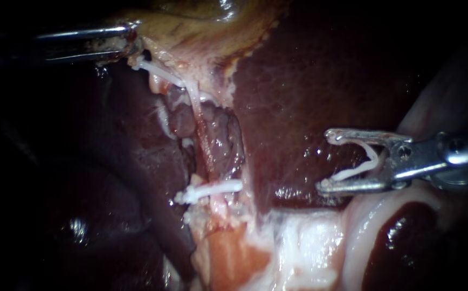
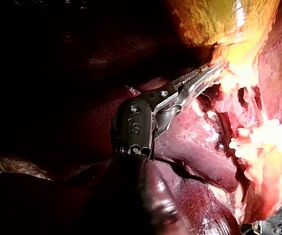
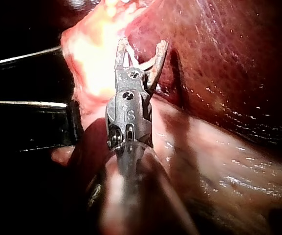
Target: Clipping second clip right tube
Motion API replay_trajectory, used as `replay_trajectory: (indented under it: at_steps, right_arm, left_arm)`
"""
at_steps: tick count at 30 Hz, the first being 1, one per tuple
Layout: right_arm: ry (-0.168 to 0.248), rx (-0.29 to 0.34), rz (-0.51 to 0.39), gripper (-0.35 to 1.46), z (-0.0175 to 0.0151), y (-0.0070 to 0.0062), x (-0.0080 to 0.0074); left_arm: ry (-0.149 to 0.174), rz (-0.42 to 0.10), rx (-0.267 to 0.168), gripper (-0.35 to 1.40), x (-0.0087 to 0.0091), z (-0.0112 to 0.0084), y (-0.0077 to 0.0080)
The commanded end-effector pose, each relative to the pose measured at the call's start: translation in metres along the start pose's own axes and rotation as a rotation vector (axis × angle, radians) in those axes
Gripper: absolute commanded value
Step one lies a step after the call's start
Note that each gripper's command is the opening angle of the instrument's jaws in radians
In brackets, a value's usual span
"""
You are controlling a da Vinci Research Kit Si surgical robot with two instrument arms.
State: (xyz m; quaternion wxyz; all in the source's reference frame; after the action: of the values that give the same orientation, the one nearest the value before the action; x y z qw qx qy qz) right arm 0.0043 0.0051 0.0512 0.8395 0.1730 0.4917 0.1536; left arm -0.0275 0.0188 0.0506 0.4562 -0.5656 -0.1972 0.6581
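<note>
One white clip (image 1: 212, 189) sits crosswise on the tube (image 1: 204, 145), low down where the pale strand runs into the fatty tissue. The stretch above it, up toward the gallbladder (image 1: 191, 27), is bare, so we judge the next clip belongs there, near its neighbour but not touching it. We cannot say for certain which tube is the right one (only this strand reads clearly as a tube in the endoscope view). Our left instrument (image 1: 131, 46) has its end effector clenched on the gallbladder's edge, which seems to hold the tube stretched. Our right instrument (image 1: 325, 160) hangs well apart over the liver (image 1: 309, 81), its end effector spread wide yet cradling a loaded clip (image 1: 360, 166) whose two legs rest against the two jaws. The tube looks soft, wet and thin, likely to slip or tear if snagged. We would not grasp it at all: better to slide the loaded clip squarely around it, both legs past its far side, and only then close. That clip seems light and could drop if bumped against tissue.
</note>
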Motion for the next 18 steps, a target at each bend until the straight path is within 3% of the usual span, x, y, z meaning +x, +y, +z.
replay_trajectory:
  at_steps: [1, 11, 18]
  right_arm:
    - [-0.001, 0.017, 0.02, 0.5, 0.0004, 0.0001, 0.0005]
    - [-0.023, 0.198, 0.225, 0.49, 0.0056, 0.0, 0.0033]
    - [-0.043, 0.26, 0.289, 0.47, 0.0094, 0.0002, 0.0049]
  left_arm:
    - [0.0, 0.001, 0.003, -0.35, 0.0, 0.0, 0.0]
    - [0.001, 0.002, 0.004, -0.35, -0.0002, 0.0002, 0.0002]
    - [0.002, 0.003, 0.006, -0.35, -0.0004, 0.0002, 0.0002]
